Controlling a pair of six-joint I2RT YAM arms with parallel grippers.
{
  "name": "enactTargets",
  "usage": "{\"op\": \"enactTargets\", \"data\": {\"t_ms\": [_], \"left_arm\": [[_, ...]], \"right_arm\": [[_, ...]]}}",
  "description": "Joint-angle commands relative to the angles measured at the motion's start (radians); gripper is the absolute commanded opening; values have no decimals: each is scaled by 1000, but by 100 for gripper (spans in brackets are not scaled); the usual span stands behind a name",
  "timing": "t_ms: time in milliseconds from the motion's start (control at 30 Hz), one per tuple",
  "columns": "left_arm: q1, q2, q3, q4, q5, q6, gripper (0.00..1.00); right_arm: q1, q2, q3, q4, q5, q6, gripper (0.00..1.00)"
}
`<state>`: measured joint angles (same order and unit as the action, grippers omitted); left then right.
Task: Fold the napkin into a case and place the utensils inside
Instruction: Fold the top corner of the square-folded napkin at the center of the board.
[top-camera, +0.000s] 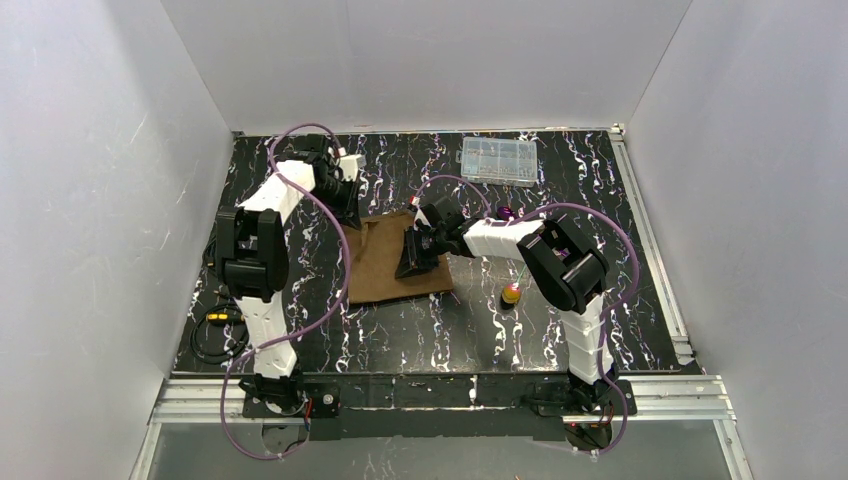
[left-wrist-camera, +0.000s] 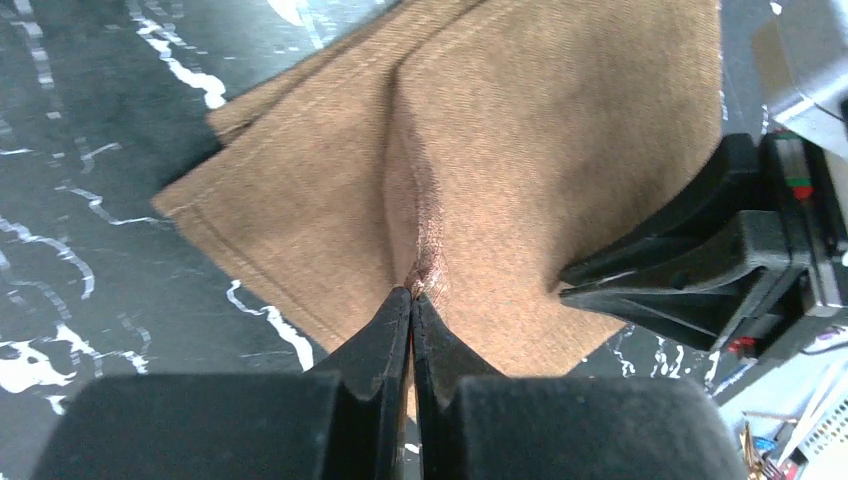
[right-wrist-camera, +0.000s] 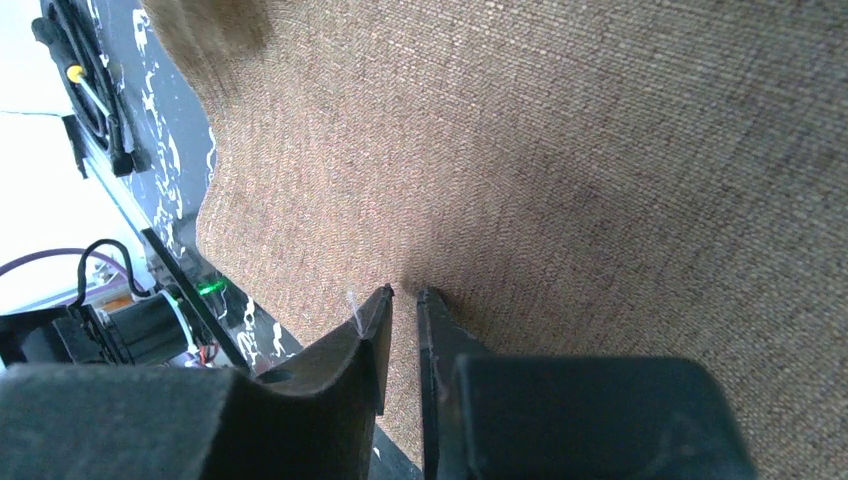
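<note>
The brown napkin (top-camera: 380, 272) lies partly folded at the table's middle. My left gripper (top-camera: 352, 205) is at its far left edge. In the left wrist view it (left-wrist-camera: 413, 292) is shut on a raised pucker of the napkin (left-wrist-camera: 520, 130). My right gripper (top-camera: 412, 262) rests on top of the cloth. Its tips (right-wrist-camera: 405, 292) touch the napkin (right-wrist-camera: 560, 150) with a narrow gap and no cloth bunched between them. The right gripper's black fingers (left-wrist-camera: 640, 280) also show in the left wrist view. One utensil with a purple head (top-camera: 505, 213) and one with a gold-orange head (top-camera: 511, 294) lie right of the napkin.
A clear plastic compartment box (top-camera: 497, 160) stands at the back of the table. A coil of black cable (top-camera: 215, 330) lies at the near left edge. White walls close in three sides. The right arm's forearm passes over the purple-headed utensil.
</note>
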<state>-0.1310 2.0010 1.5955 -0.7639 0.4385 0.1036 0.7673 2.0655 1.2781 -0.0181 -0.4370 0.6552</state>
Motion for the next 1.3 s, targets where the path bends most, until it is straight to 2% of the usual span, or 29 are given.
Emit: {"op": "enactTargets", "data": {"t_ms": [0,133,267,500,767,833,900,967,1267], "left_arm": [[-43,-83,-30,-39,94,-4,0],[-92,-123,-55,-49,86,-13,0],[-122,-156,-94,-38,58,-65,0],[-162,-216,-166,-15,60,-97,0],[-255,-252,-209,5,66,-131,0],[-276,-247,-209,6,66,-135,0],[-293,-241,-210,6,64,-137,0],[-305,-237,-217,10,65,-138,0],[-339,-238,-260,32,92,-149,0]], "right_arm": [[5,-11,-27,-9,34,-14,29],[-3,-86,-23,-9,50,0,49],[-13,-173,-33,-19,97,7,58],[-49,-263,-154,80,140,85,59],[-98,-333,-305,196,137,193,59],[-105,-337,-334,249,124,232,63],[-109,-346,-357,281,121,256,74],[-120,-358,-381,304,120,283,78],[-145,-372,-454,422,100,373,77]]}}
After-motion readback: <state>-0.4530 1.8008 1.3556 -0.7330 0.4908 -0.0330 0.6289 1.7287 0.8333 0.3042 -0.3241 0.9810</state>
